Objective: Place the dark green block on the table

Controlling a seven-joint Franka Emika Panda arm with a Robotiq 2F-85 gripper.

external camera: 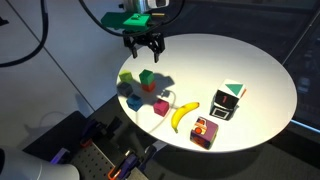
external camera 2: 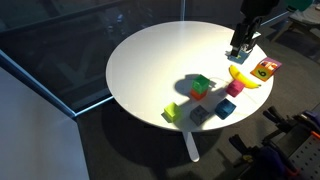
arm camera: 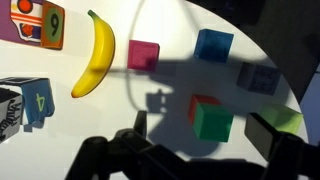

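Observation:
The dark green block [arm camera: 214, 124] sits on a red block, on the white round table [external camera: 250, 65], in the cluster of small cubes; it also shows in both exterior views [external camera: 147, 79] [external camera 2: 202, 84]. My gripper [arm camera: 200, 120] is open and empty. It hangs well above the table, in both exterior views [external camera: 145, 47] [external camera 2: 238, 50]. In the wrist view the green block lies between and below my two fingers, inside my shadow.
Around the green block stand a lime cube [arm camera: 286, 120], a blue cube [arm camera: 213, 44], a pink cube [arm camera: 143, 54] and a shaded bluish cube [arm camera: 258, 78]. A banana [arm camera: 95, 55], a colourful box [arm camera: 38, 22] and a black box [external camera: 228, 100] lie beyond them.

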